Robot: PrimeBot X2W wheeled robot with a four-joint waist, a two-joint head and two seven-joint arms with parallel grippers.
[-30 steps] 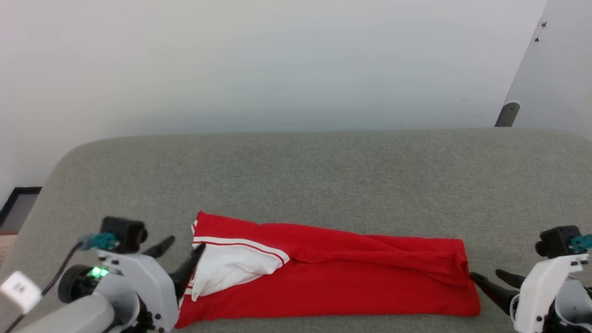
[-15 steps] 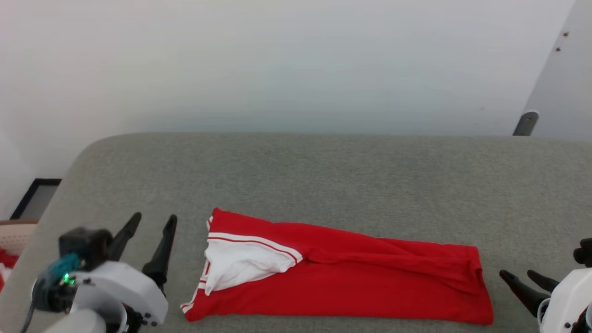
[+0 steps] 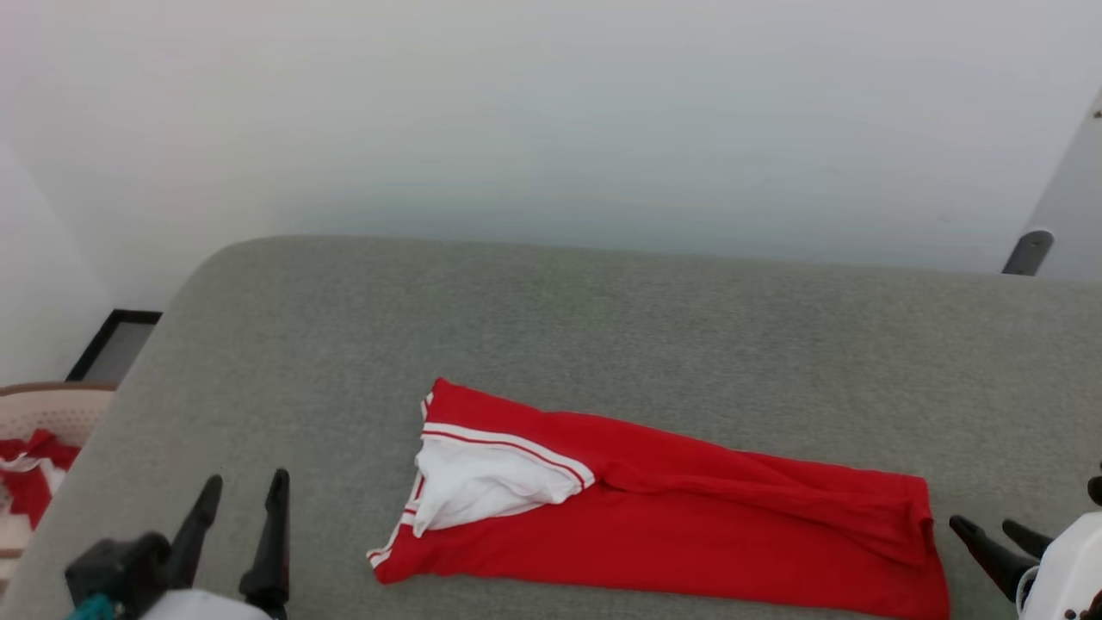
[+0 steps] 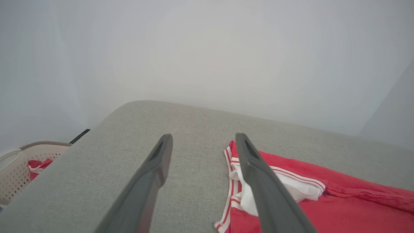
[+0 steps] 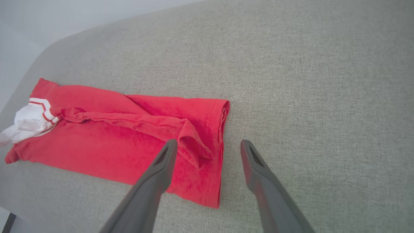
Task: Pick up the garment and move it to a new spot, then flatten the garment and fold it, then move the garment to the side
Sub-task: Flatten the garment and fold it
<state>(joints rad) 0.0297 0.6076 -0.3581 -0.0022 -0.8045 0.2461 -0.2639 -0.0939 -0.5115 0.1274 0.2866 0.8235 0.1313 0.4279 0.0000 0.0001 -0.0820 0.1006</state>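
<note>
The garment (image 3: 689, 534) lies on the grey table (image 3: 603, 327), folded lengthwise into a long red strip. Its white sleeve (image 3: 491, 482) with striped trim shows at the left end; the lettering is hidden. My left gripper (image 3: 246, 479) stands open at the lower left, well clear of the sleeve end. In the left wrist view the left gripper (image 4: 203, 137) holds nothing, with the garment (image 4: 323, 207) past its right finger. My right gripper (image 3: 981, 523) is open just off the hem end. In the right wrist view the right gripper (image 5: 209, 142) hovers above the hem of the garment (image 5: 113, 145).
A beige perforated basket (image 3: 34, 405) stands on the floor beyond the table's left edge, with a smaller red-and-white cloth bundle (image 3: 30, 469) in it. A white wall rises behind the table. A dark frame (image 3: 112, 344) lies on the floor at the left.
The head camera has turned left, shifting the picture right and bringing the basket in. My left gripper has drawn back from the sleeve end; the right gripper has come off the hem.
</note>
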